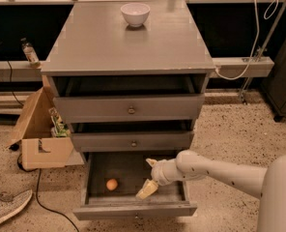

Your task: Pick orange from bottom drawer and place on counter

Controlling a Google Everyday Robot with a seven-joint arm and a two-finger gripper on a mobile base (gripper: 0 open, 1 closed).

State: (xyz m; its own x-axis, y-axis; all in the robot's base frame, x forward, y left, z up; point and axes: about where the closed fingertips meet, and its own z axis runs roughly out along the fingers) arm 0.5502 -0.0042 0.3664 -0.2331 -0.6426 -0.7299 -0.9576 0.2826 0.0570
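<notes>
The orange [112, 184] lies on the dark floor of the open bottom drawer [133, 210], left of centre. My gripper [148, 176] hangs inside the drawer to the right of the orange, apart from it, with its pale fingers [147, 189] spread open and empty. The white arm reaches in from the lower right. The grey counter [109, 42] tops the cabinet.
A white bowl [135, 13] stands at the back of the counter. The two upper drawers [131, 109] stand slightly pulled out. A cardboard box [39, 137] sits on the floor left of the cabinet, with a shoe [5, 208] and a cable near it.
</notes>
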